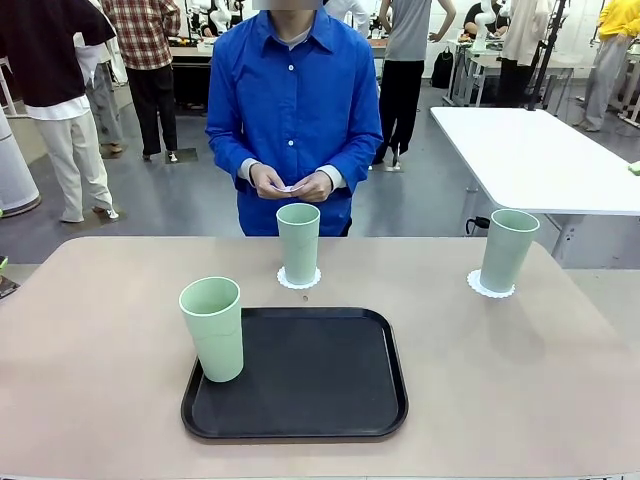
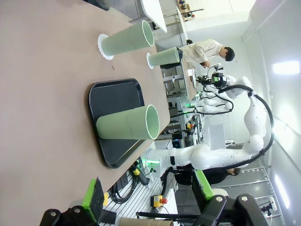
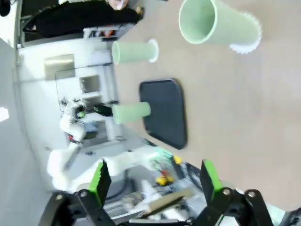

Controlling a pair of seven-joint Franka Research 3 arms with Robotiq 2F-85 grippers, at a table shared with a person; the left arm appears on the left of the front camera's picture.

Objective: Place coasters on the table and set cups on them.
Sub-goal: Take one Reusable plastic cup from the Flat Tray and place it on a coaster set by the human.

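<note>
On the beige table (image 1: 90,400), two mint-green cups stand upright on white lacy coasters: one at the far middle (image 1: 298,243) on its coaster (image 1: 299,279), one at the far right (image 1: 508,250) on its coaster (image 1: 489,287). A third cup (image 1: 212,328) stands on the left part of the black tray (image 1: 320,385). The person's hands (image 1: 290,183) hold a small white thing, possibly a coaster. My left gripper (image 2: 147,193) is open, off the table's side, facing the tray cup (image 2: 128,123). My right gripper (image 3: 155,181) is open too, with the right cup (image 3: 218,22) ahead.
The black tray lies near the front middle of the table, most of its surface bare. The person in a blue shirt (image 1: 295,100) stands at the far edge. A white table (image 1: 530,150) stands behind at the right. Other people walk in the background.
</note>
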